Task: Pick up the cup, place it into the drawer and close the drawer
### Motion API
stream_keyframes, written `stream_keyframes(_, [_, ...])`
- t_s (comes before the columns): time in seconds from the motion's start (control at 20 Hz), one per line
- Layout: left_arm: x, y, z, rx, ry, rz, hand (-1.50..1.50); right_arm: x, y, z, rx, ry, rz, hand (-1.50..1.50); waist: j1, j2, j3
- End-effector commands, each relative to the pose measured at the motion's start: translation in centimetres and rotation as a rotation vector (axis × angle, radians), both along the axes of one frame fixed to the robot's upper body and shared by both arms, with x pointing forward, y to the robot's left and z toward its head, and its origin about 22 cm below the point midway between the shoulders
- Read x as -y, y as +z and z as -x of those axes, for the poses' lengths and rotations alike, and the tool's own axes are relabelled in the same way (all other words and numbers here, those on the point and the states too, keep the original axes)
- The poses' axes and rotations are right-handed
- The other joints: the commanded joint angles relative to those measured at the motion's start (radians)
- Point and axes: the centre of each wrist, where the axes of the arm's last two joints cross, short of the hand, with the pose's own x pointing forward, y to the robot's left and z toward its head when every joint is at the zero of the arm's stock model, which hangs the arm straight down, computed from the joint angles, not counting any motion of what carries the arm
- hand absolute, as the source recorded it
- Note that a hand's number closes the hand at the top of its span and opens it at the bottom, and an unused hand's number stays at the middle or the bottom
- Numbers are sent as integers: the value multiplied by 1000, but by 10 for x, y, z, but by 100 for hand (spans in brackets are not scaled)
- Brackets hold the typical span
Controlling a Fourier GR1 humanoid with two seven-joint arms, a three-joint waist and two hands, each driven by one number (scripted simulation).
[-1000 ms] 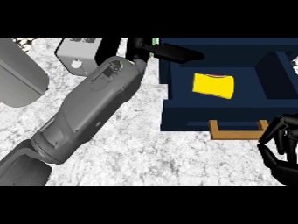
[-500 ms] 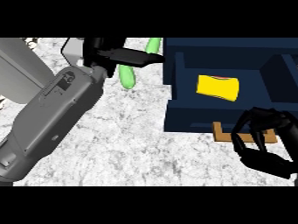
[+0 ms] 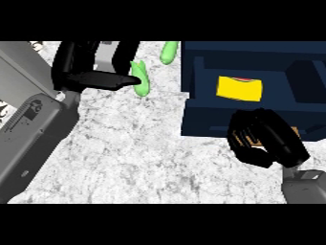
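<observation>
Cup (image 3: 239,88) already in drawer (image 3: 201,117), mid-right; right hand (image 3: 264,139) curled empty at front; closing left.

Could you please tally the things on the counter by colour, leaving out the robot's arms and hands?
Green: 2, pieces and
Yellow: 1, cup
Navy: 1, drawer
Grey: 1, object, mostly hidden by the left hand
Total: 5

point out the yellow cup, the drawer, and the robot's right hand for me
yellow cup (image 3: 239,89), head view, middle of its yellow side.
drawer (image 3: 201,117), head view, dark blue front wall.
right hand (image 3: 267,139), head view, back of the curled black fingers.
</observation>
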Motion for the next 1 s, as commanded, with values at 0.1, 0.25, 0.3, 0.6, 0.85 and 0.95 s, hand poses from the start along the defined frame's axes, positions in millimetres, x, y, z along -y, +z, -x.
stream_keyframes(0.1, [-32, -5, 21, 9, -2, 6, -150, -1, -45, -42, 25, 6, 211, 150, 11, 5, 1])
stream_keyframes(0.25, [-57, -3, 29, 24, 12, 3, -150, -27, -59, -63, 15, 0, 243, 150, 4, 5, 1])
stream_keyframes(0.3, [-65, -18, 39, -9, 41, 1, -150, -6, -71, -62, 12, -2, 213, 150, -6, 4, 1])
stream_keyframes(0.6, [-85, -12, 40, -20, 26, 17, -150, -8, -73, -113, -22, -25, 202, 150, 0, 10, 2])
stream_keyframes(0.85, [-88, -37, 57, 3, 24, 29, -150, 4, -65, -135, -67, -40, 187, 150, 12, 15, 2])
stream_keyframes(0.95, [-91, -30, 46, -14, 16, 28, -150, 1, -52, -147, -86, -47, 185, 150, 10, 20, 2])
